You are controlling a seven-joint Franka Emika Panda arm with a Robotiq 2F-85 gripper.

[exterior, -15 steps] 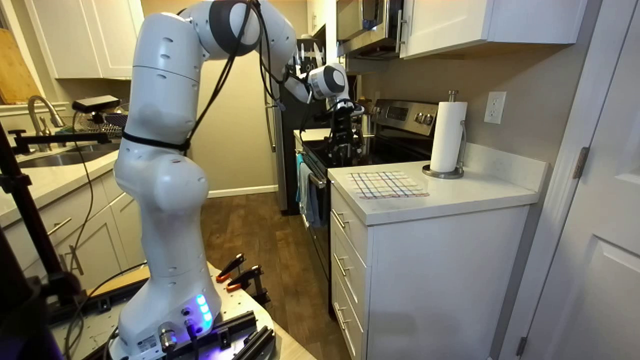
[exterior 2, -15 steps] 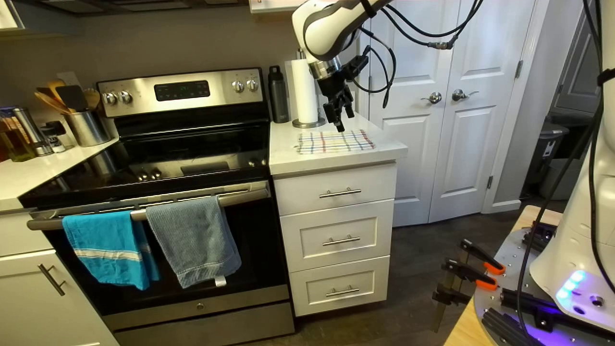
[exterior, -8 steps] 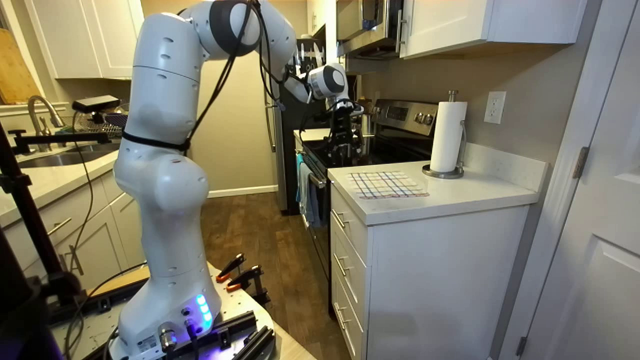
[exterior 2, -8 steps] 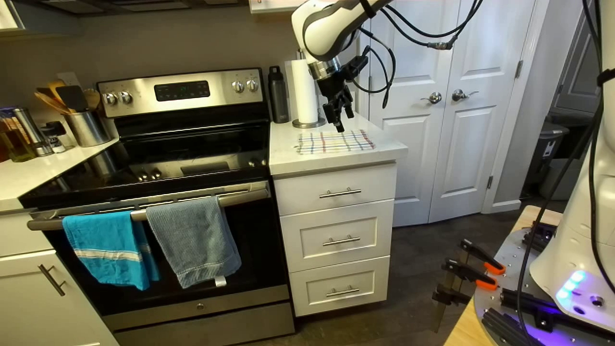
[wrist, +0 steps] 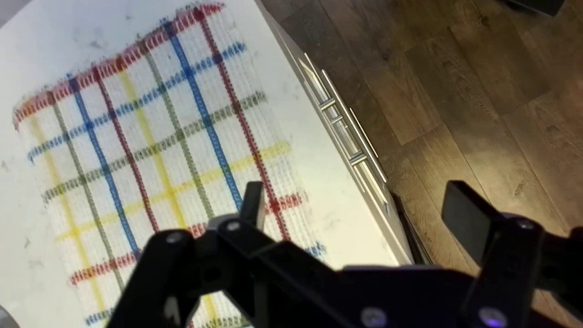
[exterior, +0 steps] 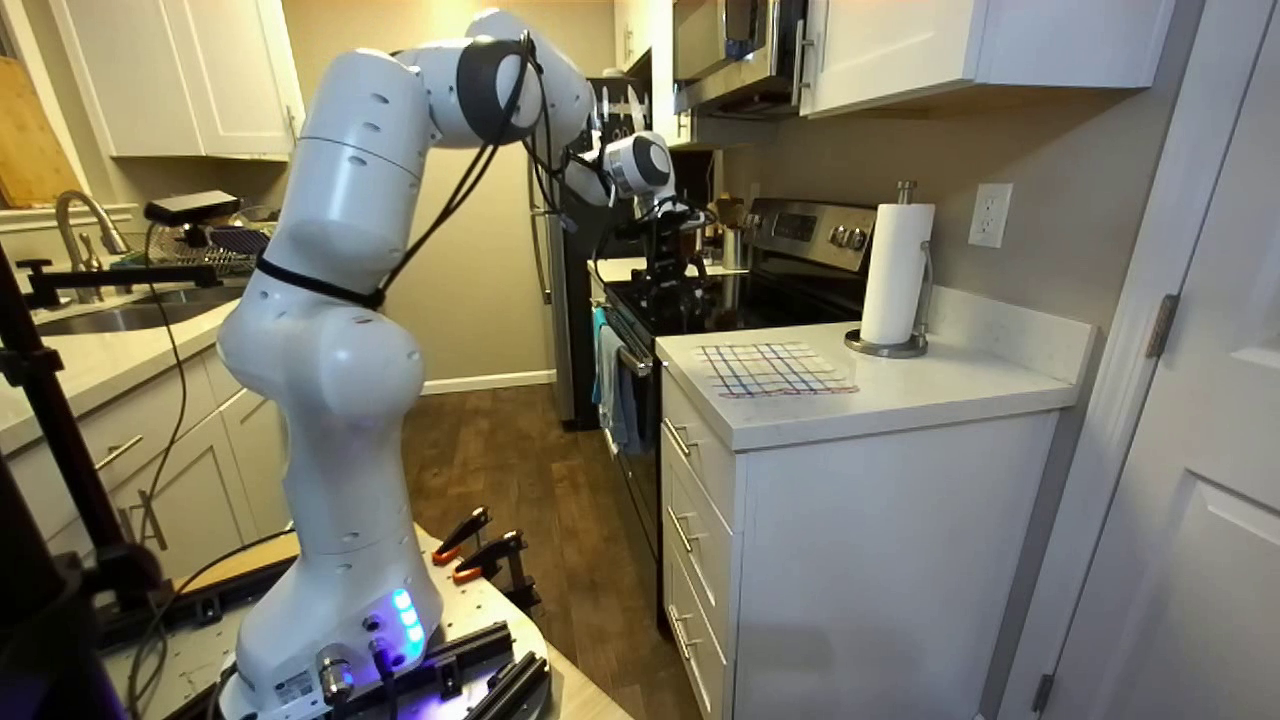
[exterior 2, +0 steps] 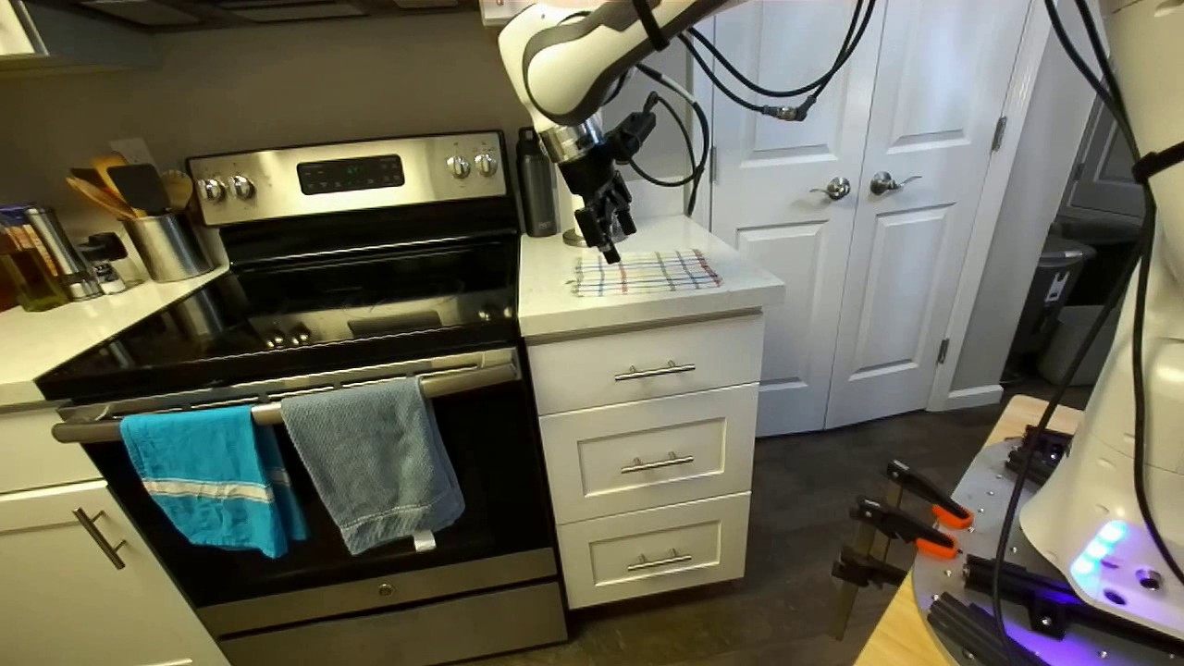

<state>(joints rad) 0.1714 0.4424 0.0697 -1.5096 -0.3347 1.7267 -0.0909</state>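
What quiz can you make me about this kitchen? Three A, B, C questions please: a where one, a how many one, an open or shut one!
1. Where is the checked cloth?
A) In the sink
B) On the white counter
C) On the floor

2. How many towels hang on the oven handle?
A) Two
B) Four
C) Five

3. How are the robot's fingers?
A) Pressed together
B) Pinching a towel
C) Apart

1: B, both exterior views show it lying there.
2: A, a bright blue towel and a grey-blue towel hang there.
3: C, the wrist view shows a wide gap between them.
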